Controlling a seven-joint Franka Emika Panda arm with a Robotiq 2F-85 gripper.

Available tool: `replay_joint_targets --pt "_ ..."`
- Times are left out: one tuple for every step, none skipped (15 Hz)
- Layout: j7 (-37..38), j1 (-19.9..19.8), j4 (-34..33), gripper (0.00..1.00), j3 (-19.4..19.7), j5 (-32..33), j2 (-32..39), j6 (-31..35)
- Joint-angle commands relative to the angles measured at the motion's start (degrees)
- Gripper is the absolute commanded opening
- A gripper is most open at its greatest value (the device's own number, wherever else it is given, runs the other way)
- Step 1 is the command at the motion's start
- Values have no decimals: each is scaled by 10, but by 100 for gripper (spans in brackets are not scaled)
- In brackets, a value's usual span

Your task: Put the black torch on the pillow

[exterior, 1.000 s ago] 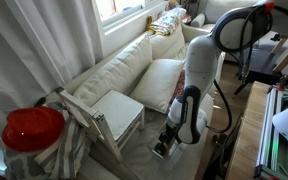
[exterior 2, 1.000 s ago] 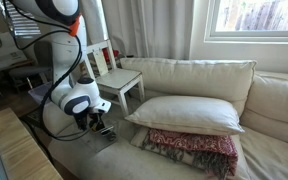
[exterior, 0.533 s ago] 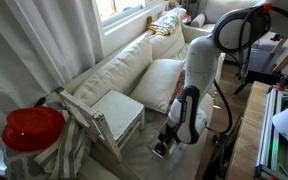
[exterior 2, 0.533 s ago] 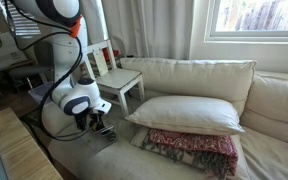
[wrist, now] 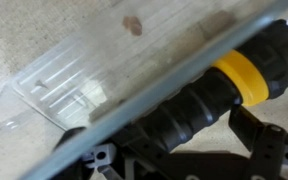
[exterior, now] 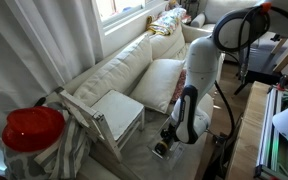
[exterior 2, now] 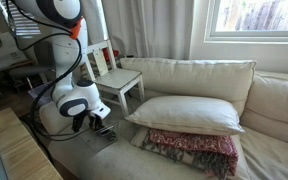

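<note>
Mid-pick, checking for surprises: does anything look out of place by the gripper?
A clear plastic tray lies on the sofa seat right against the black torch, its edge seeming to overlap it. It might snag.

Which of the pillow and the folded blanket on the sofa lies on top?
The plain cream-white pillow: it rests on the folded red-patterned blanket, which peeks out beneath its front edge.
</note>
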State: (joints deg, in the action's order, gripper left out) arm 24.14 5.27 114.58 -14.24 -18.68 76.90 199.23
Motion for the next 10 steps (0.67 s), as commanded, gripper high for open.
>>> replay_joint_targets --pt "18 -45 -13 100 -34 -6 38 53" --pt "26 -55 -16 100 -42 -2 45 66" --pt "32 -60 -19 100 -48 -3 51 74" --pt "37 -69 -24 100 -55 0 60 82" --pt "41 -78 -28 100 -63 3 68 85" --pt "45 -88 -35 100 -71 8 79 84" --pt "48 -90 -41 100 -72 5 87 82" --pt "49 -92 -48 88 -74 4 96 78" --pt "50 -94 -54 74 -74 1 103 76" --pt "52 -94 -61 66 -74 -1 110 77"
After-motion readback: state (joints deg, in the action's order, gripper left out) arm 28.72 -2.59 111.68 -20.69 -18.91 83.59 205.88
